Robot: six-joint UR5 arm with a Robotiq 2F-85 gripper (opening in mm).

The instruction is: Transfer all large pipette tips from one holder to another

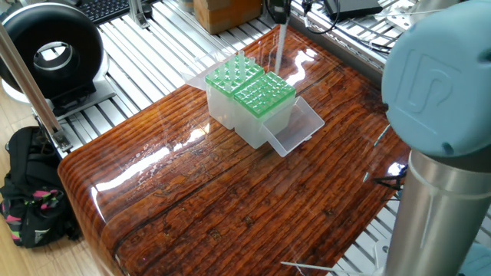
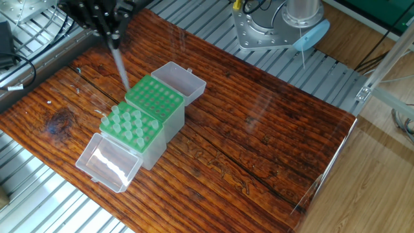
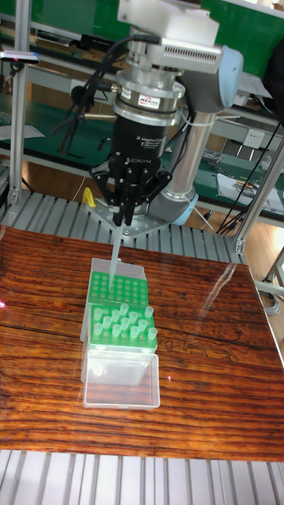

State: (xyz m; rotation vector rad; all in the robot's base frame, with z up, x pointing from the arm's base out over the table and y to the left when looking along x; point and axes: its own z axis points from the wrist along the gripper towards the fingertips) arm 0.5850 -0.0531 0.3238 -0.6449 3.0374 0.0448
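A slender, translucent whitish plastic pipette tip [image 2: 119,63] hangs from the black two-finger gripper [image 2: 111,35], its wide end pinched between the closed fingertips and its body narrowing to a fine point below. In the tall fixed view the tip [image 3: 116,248] is close to upright, its long axis leaning slightly so that the point sits a little to the left of the gripper [image 3: 122,218]; in the other fixed view it slants down and to the right. The point hovers above the far box, a clear plastic holder with a green perforated top [image 2: 156,100] whose holes look unfilled, and it does not reach the green plate. Touching it on the near side stands a second clear holder with a green top [image 2: 129,123], where the remaining large pipette tips [image 3: 122,322] stand in rows, wide ends up and points hidden inside. Each box has its clear hinged lid [image 2: 108,162] folded open over the glossy dark brown wooden table [image 2: 246,155]. In one fixed view the held tip [image 1: 281,44] shows as a pale, near-vertical sliver above the boxes.
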